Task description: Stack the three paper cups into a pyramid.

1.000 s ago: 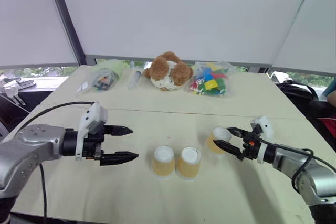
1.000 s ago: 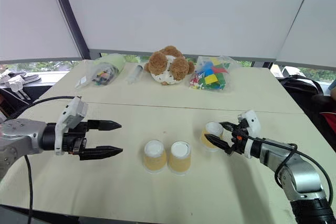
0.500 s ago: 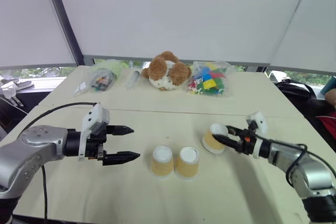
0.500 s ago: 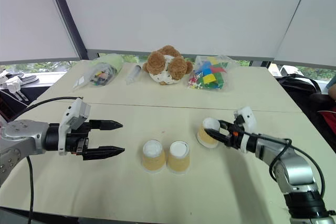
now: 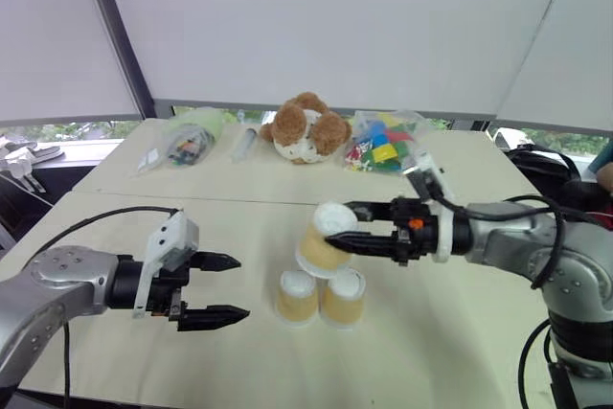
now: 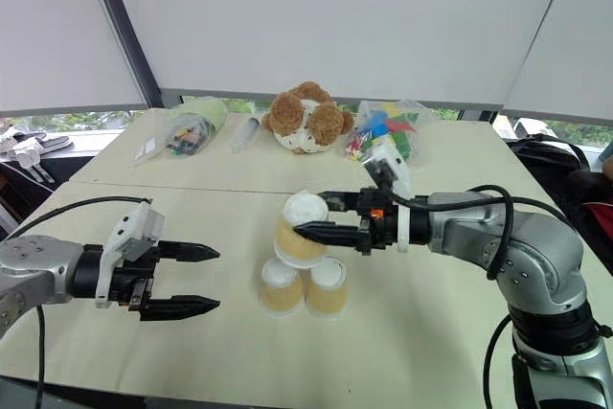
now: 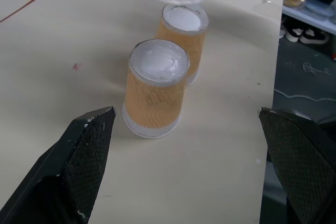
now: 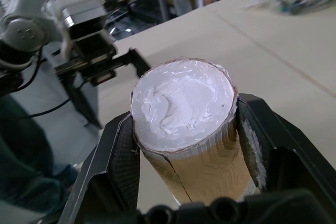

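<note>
Your right gripper (image 5: pixel 337 230) was clamped on the third paper cup (image 5: pixel 323 238), upside down just above the two side-by-side cups (image 5: pixel 320 297) on the table (image 5: pixel 450 332). Your left gripper (image 5: pixel 230 286) stood wide open and empty beside them.

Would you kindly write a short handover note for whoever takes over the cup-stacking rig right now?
Right hand: shut on the third cup, upside down, held in the air just above and slightly behind the two base cups.
Left hand: open, empty, hovering over the table on the left of the pair.
Base cups: upside down, side by side, touching.
Done: base row set, third cup picked up and brought over.
Left: centre it over the gap, lower it onto both bases, release, withdraw.
</note>
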### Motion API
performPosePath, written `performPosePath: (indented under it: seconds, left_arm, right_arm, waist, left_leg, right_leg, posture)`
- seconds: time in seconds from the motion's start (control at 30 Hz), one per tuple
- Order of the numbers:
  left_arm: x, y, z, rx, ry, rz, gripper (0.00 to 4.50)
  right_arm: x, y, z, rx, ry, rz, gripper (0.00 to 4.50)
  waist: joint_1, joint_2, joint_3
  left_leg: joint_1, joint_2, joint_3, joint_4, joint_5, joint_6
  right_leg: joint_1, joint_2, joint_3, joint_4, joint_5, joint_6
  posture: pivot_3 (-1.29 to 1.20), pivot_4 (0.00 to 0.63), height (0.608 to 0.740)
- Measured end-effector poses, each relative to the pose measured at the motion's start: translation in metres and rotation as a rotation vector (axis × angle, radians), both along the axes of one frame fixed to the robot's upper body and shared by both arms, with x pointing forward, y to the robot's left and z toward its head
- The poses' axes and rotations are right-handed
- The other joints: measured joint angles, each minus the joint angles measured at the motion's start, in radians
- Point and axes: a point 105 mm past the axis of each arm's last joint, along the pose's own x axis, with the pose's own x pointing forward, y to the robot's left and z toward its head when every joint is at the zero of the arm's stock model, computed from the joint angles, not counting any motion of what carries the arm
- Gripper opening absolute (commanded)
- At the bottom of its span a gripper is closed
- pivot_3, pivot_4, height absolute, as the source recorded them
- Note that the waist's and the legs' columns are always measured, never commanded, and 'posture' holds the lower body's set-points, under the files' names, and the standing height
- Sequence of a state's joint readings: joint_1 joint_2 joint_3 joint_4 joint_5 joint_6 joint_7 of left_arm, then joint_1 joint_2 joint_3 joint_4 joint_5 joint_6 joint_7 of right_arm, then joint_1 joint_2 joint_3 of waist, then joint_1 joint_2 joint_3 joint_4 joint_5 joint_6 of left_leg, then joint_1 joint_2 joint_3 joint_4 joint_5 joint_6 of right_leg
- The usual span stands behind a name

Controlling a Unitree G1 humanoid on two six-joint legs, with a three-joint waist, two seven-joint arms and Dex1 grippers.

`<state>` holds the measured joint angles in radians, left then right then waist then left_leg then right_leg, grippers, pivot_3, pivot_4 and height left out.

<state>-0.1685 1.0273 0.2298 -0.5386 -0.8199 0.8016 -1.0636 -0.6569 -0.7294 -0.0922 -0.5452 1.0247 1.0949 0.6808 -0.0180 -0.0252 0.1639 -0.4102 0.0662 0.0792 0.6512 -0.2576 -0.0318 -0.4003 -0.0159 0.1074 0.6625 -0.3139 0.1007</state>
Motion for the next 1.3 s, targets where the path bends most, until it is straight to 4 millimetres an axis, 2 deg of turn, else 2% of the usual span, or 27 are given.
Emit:
performPosePath:
  seconds: [0.17,0.63,0.7,0.77,0.8,1.1,1.2,1.3]
  left_arm:
    - [-0.004,0.000,0.004,-0.008,-0.013,-0.001,4.50]
    - [-0.003,0.000,-0.001,-0.016,-0.003,0.022,4.50]
    - [-0.003,0.000,-0.002,-0.015,-0.002,0.024,4.50]
    - [-0.003,0.000,-0.002,-0.015,-0.003,0.026,4.50]
    - [-0.003,0.000,-0.002,-0.015,-0.003,0.026,4.50]
    - [0.000,-0.002,0.001,-0.017,-0.017,0.021,4.50]
    - [0.002,-0.002,0.002,-0.024,-0.019,0.021,4.50]
    - [0.004,-0.001,0.000,-0.034,-0.004,0.028,4.50]
  right_arm:
    - [0.000,-0.002,-0.017,-0.010,0.073,-0.018,2.27]
    - [0.007,-0.002,-0.035,-0.045,0.095,-0.028,2.27]
    - [0.009,-0.002,-0.036,-0.040,0.093,-0.031,3.31]
    - [0.010,-0.002,-0.036,-0.038,0.086,-0.035,4.16]
    - [0.010,-0.002,-0.036,-0.039,0.081,-0.037,4.45]
    - [0.011,-0.002,-0.033,-0.030,0.071,-0.038,4.45]
    - [0.010,-0.009,-0.022,0.003,0.059,-0.039,4.45]
    - [0.013,-0.021,0.001,0.081,0.032,-0.062,4.45]
  waist:
    - [-0.002,-0.001,0.000]
    - [-0.003,-0.001,0.000]
    - [-0.003,-0.001,0.000]
    - [-0.003,-0.001,0.000]
    - [-0.003,-0.001,0.000]
    - [-0.002,-0.001,0.000]
    - [-0.001,-0.001,0.000]
    - [-0.002,-0.001,0.000]
  left_leg:
    - [0.000,0.000,0.000,-0.001,0.000,0.000]
    - [0.000,0.000,0.000,-0.001,0.000,0.000]
    - [0.000,0.000,0.000,-0.001,0.000,0.000]
    - [0.000,0.000,0.000,-0.001,0.000,0.000]
    - [0.000,0.000,0.000,-0.001,0.000,0.000]
    - [0.000,0.000,0.000,-0.001,0.000,0.000]
    - [0.000,0.000,0.000,-0.001,0.000,0.000]
    - [0.000,0.000,0.000,-0.001,0.000,0.000]
  right_leg:
    - [0.000,0.001,0.000,0.000,0.000,0.000]
    - [-0.001,0.001,0.000,0.000,0.001,0.001]
    - [-0.001,0.001,0.000,0.000,0.001,0.001]
    - [-0.001,0.001,0.000,0.000,0.001,0.001]
    - [-0.001,0.001,0.000,0.000,0.001,0.001]
    - [-0.001,0.001,0.000,0.000,0.001,0.001]
    - [-0.001,0.001,0.000,0.000,0.001,0.001]
    - [-0.001,0.001,0.000,0.000,0.001,0.001]
  posture:
    - [0.00,0.150,0.740]
    - [0.00,0.150,0.740]
    - [0.00,0.150,0.740]
    - [0.00,0.150,0.740]
    - [0.00,0.150,0.740]
    - [0.00,0.150,0.740]
    - [0.00,0.150,0.740]
    - [0.00,0.150,0.740]
